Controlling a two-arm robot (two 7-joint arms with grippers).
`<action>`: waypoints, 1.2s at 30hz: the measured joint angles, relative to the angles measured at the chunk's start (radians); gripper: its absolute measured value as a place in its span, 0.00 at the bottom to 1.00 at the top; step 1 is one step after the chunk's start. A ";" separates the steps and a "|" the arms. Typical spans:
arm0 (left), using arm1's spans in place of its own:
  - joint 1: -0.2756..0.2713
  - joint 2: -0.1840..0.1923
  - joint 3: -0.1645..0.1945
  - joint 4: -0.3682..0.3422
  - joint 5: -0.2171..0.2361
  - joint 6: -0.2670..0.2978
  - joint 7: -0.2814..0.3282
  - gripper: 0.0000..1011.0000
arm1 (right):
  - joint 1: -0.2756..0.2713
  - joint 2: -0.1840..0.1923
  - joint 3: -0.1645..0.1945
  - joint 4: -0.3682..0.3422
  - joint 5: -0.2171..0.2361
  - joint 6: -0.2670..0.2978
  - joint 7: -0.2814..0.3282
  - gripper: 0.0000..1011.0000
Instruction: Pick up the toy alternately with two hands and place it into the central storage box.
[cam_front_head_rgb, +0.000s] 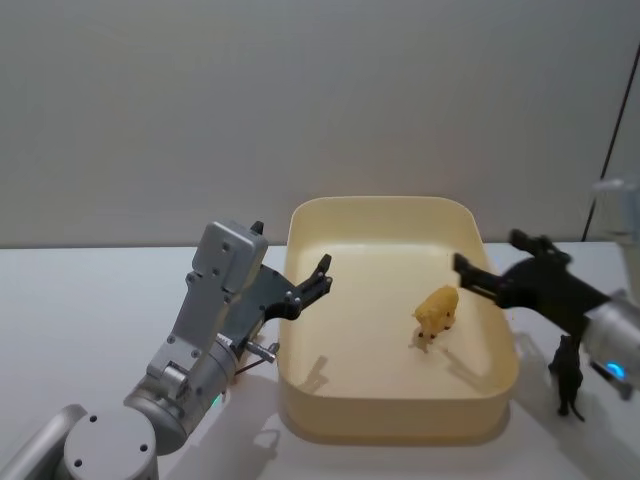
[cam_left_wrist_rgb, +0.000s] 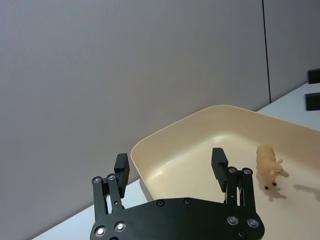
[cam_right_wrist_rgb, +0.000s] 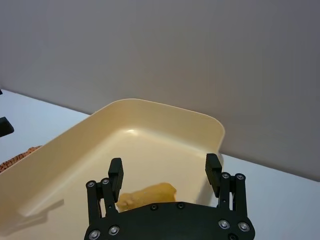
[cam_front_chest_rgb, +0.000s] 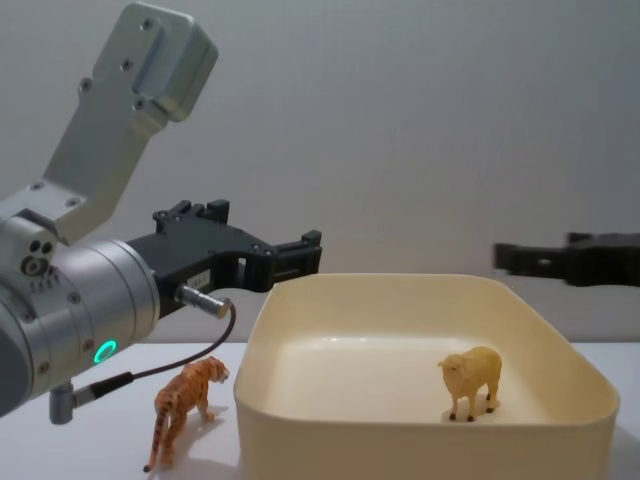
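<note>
A small yellow sheep (cam_front_head_rgb: 436, 312) is standing upright on the floor of the cream-yellow storage box (cam_front_head_rgb: 385, 203), in the box's right half and clear of the walls. The box is sitting in the middle of the white counter (cam_front_head_rgb: 100, 300). The left hand (cam_front_head_rgb: 322, 275) is hovering above the box's left rim, its two flat black fingers spread wide apart and holding nothing, its tips pointing in over the box. The right hand (cam_front_head_rgb: 490, 250) is reaching in from the opposite side, hanging above the right rim with its fingers likewise spread and gripping nothing, just beyond the sheep and higher up. A striped tiger figure (cam_front_chest_rgb: 185, 400) is standing on the counter just beside the box's left wall, under the left arm. A dark animal figure (cam_front_head_rgb: 568, 378) is standing on the counter just off the box's right wall, beneath the right arm.
</note>
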 joint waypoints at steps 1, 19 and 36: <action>0.000 0.000 0.000 0.000 0.000 0.000 0.000 0.99 | -0.017 0.010 0.007 -0.018 0.008 0.000 -0.009 0.99; 0.000 0.000 0.000 0.000 0.000 0.000 0.000 0.99 | -0.316 0.164 0.127 -0.283 0.177 -0.017 -0.167 0.99; 0.000 0.000 0.000 0.000 0.000 0.000 0.000 0.99 | -0.453 0.215 0.170 -0.333 0.213 0.001 -0.234 0.99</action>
